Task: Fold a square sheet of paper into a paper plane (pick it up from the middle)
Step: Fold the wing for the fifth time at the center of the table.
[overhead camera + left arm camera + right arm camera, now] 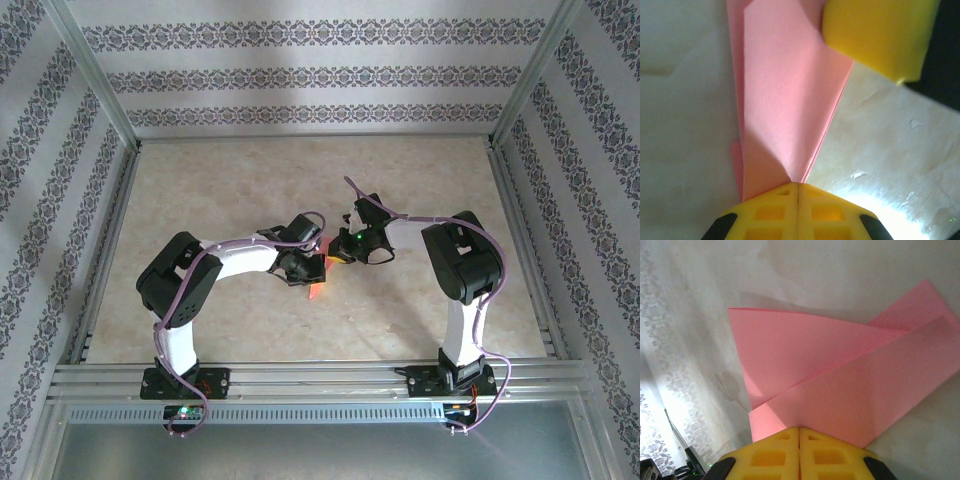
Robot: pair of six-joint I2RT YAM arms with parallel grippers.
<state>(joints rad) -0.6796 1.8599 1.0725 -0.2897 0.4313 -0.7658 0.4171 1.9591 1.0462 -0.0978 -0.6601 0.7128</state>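
Note:
The salmon-pink sheet of paper (316,288) is folded into layered flaps and is held between the two arms above the middle of the table. In the left wrist view the paper (785,100) narrows toward my left gripper (798,186), which is shut on it short of the tip. In the right wrist view two overlapping pink flaps (840,380) fan out from my right gripper (799,430), which is shut on the paper's edge. A yellow finger of the right gripper (875,35) pinches the paper's side edge. From above, the left gripper (300,268) and the right gripper (342,250) nearly touch.
The beige tabletop (250,180) is ringed by an aluminium frame (130,150) and patterned walls. Both arm bases stand on the rail (320,380) at the near edge.

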